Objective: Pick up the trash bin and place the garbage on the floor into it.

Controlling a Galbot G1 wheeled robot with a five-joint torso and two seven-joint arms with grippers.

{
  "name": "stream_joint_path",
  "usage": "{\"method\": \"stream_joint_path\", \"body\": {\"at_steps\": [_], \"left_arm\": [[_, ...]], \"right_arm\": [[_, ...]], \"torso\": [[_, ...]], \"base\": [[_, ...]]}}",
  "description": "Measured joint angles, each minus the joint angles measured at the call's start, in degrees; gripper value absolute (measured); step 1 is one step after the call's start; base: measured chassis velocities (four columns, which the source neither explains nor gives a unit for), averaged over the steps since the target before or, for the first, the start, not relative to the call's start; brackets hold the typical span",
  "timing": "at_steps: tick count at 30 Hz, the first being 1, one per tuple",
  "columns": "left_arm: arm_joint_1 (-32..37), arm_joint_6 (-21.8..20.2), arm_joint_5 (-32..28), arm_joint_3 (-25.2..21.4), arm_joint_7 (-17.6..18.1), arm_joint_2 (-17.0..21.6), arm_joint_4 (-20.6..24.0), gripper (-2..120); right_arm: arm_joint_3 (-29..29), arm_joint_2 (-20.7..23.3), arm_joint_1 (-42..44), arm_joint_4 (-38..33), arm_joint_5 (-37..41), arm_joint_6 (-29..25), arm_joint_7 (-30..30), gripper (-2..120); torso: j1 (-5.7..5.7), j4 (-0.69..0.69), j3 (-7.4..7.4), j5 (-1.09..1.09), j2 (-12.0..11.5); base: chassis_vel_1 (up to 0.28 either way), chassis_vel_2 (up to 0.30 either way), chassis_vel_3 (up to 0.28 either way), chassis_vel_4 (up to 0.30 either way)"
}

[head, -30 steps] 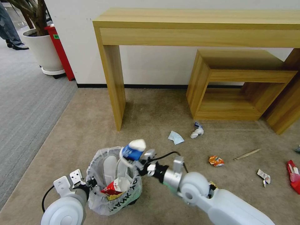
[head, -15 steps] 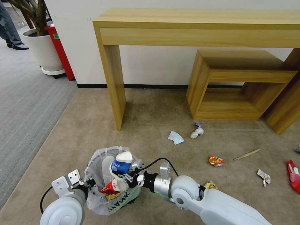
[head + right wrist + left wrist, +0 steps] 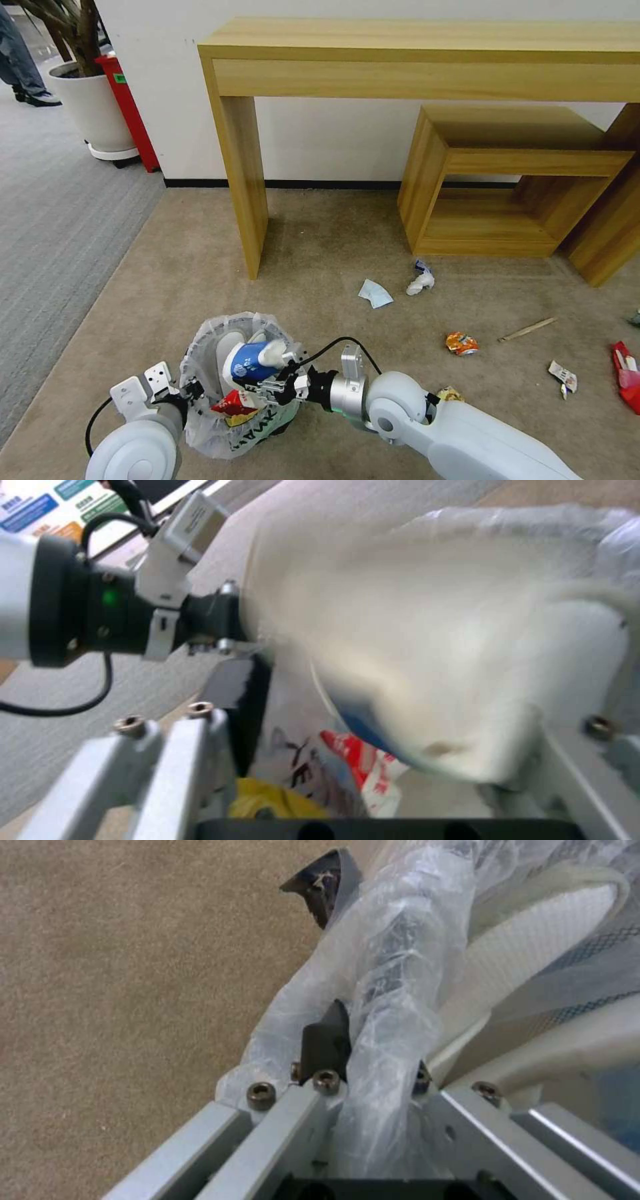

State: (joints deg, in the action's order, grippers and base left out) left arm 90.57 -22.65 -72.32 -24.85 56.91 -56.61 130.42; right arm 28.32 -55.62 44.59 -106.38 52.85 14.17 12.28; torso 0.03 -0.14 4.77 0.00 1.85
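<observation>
Carton [image 3: 252, 362] lies on its side inside the bin [image 3: 203, 427] mouth, directly beneath the right gripper [image 3: 270, 383], whose jaws look spread around it, while the left gripper [image 3: 363, 1060] clamps the bin's rim on the near-left.

L end effector [image 3: 363, 1055] on bin rim [image 3: 393, 965]

Crinkled translucent plastic lines the trash bin [image 3: 207, 407], matt short-pile carpet covers the floor [image 3: 320, 260], and the side tables [image 3: 427, 60] show smooth wood grain.
</observation>
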Motion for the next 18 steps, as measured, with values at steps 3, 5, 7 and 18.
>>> {"method": "stream_joint_path", "body": {"at_steps": [3,5,7,18], "left_arm": [[0.0,0.0,0.0,0.0,0.0,0.0,0.0,1],[0.0,0.0,0.1,0.0,0.1,0.1,0.0,1],[0.1,0.0,0.1,0.0,0.1,0.1,0.0,1],[-0.1,-0.1,-0.1,0.2,0.2,0.8,0.0,1]], "right_arm": [[-0.1,-0.2,-0.9,0.3,0.4,-0.1,-0.4,69],[-0.2,-0.3,-1.8,0.4,0.8,-0.1,-0.9,79],[-0.3,-0.3,-2.2,0.5,0.9,-0.2,-1.1,86],[-0.9,-0.8,-2.8,0.2,3.4,3.6,-2.6,100]], "torso": [[0.0,0.0,0.0,0.0,0.0],[0.0,0.0,0.0,0.0,0.0],[0.0,0.0,0.0,0.0,0.0],[0.0,0.0,0.0,0.0,0.0]], "base": [[0.0,0.0,0.0,0.0],[0.0,0.0,0.0,0.0],[0.0,0.0,0.0,0.0],[0.0,0.0,0.0,0.0]]}}
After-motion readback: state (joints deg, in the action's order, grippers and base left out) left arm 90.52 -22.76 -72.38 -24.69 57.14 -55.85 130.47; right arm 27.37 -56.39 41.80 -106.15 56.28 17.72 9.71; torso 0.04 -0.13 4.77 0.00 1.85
